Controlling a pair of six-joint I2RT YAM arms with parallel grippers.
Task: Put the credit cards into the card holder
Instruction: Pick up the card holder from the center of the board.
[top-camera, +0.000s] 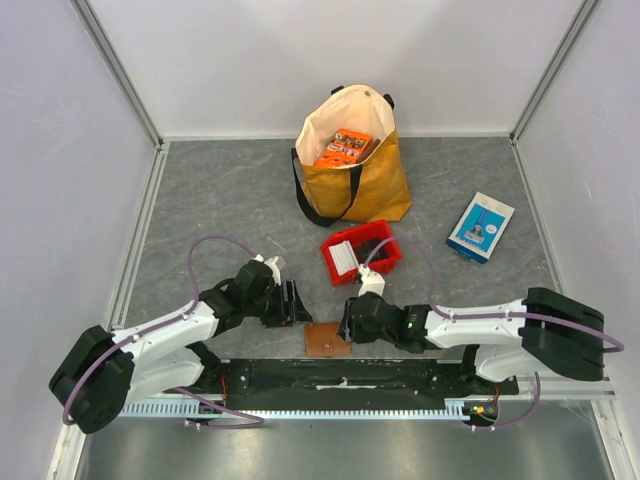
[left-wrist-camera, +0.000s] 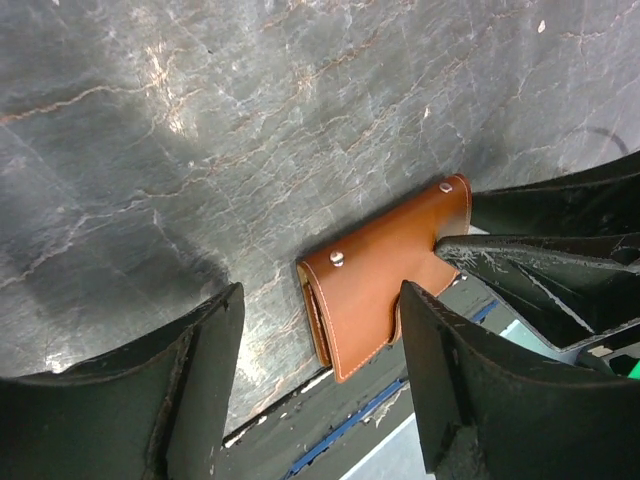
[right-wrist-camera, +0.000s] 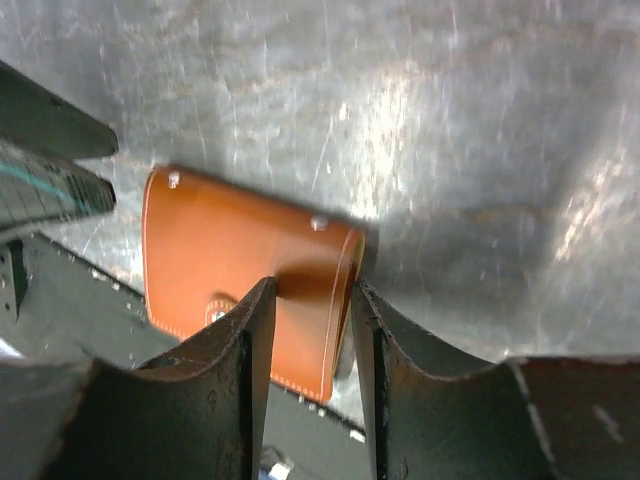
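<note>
The brown leather card holder (top-camera: 327, 340) lies shut and flat at the table's near edge, snap studs up. It also shows in the left wrist view (left-wrist-camera: 385, 270) and the right wrist view (right-wrist-camera: 220, 240). My right gripper (top-camera: 350, 325) (right-wrist-camera: 312, 285) is narrowly open over its right end: one fingertip (right-wrist-camera: 262, 300) rests on the leather and the other stands just off its edge. My left gripper (top-camera: 290, 303) (left-wrist-camera: 320, 300) is wide open just left of the holder, not touching it. A stack of white cards (top-camera: 343, 258) stands in the red bin (top-camera: 385, 250).
A yellow tote bag (top-camera: 375, 180) with an orange packet (top-camera: 345, 147) stands at the back. A blue-and-white box (top-camera: 480, 227) lies at the right. The black base rail (top-camera: 330, 375) runs just in front of the holder.
</note>
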